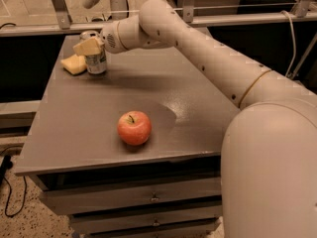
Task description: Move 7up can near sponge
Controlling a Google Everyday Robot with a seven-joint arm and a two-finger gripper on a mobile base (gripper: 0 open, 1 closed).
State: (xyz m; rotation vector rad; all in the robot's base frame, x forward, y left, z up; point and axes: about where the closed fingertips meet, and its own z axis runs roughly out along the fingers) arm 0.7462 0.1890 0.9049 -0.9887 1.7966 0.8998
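Observation:
The 7up can [96,61], silver-grey with a pull-tab top, stands upright at the far left of the grey table [99,113]. It is right beside the pale yellow sponge [73,64], which lies flat just to its left. My gripper [89,44], with yellowish fingers [87,47], is opening around the can's upper part. The arm reaches in from the right. The can's base is at the table top; I cannot tell if it touches the sponge.
A red apple [133,128] sits near the table's front edge, in the middle. Drawers [148,197] are under the table. Metal railing [59,6] runs behind the table. A black cable [7,182] lies on the floor at left.

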